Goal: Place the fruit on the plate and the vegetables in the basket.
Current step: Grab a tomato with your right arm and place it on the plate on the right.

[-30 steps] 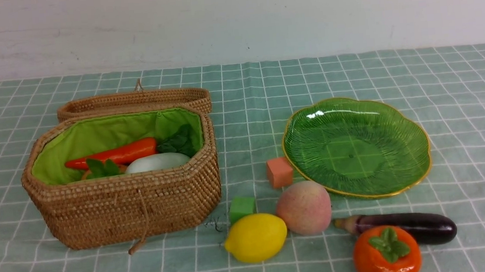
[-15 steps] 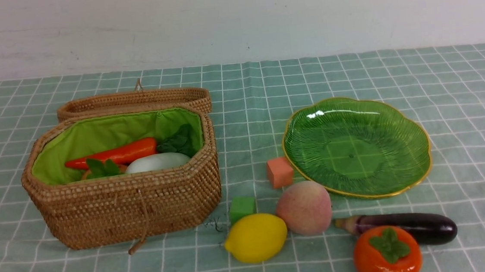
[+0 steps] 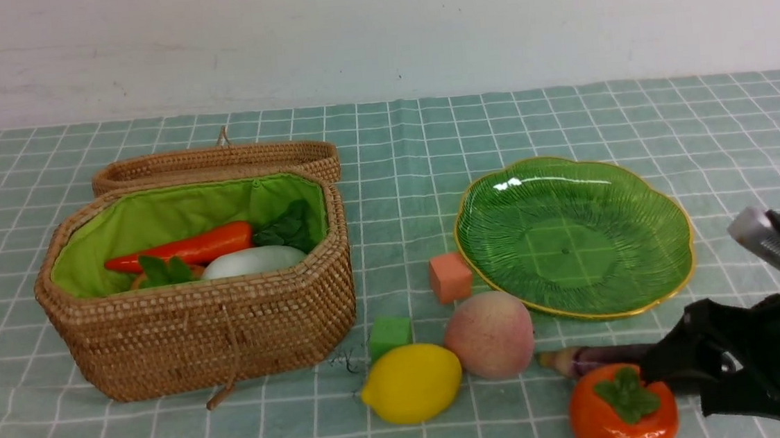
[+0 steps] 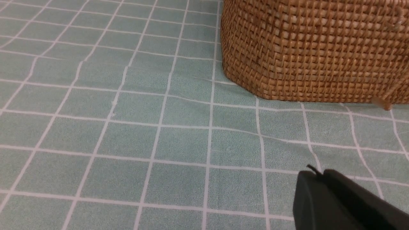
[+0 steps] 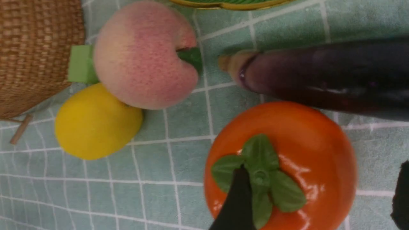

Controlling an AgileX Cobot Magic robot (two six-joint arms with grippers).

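Observation:
The orange persimmon (image 3: 621,410) stands at the front right, with the purple eggplant (image 3: 596,357) just behind it. My right gripper (image 3: 674,384) is open beside them and hides most of the eggplant. In the right wrist view one finger crosses the persimmon's (image 5: 306,143) leaf cap and the other stands past its side. The peach (image 3: 489,333) and lemon (image 3: 413,382) lie left of these. The green plate (image 3: 572,232) holds nothing. The open basket (image 3: 218,330) holds a carrot (image 3: 183,249) and a white radish (image 3: 254,261). My left gripper (image 4: 314,174) is shut and empty, low over the cloth near the basket (image 4: 313,48).
A small orange cube (image 3: 449,277) sits by the plate's left rim. A small green cube (image 3: 390,335) lies between the basket and the lemon. The basket's lid (image 3: 218,163) lies folded back behind it. A checked green cloth covers the table up to a white wall.
My right arm has come in from the right edge and moved left across the eggplant to the persimmon. Its jaws have spread wider. Nothing on the table has moved.

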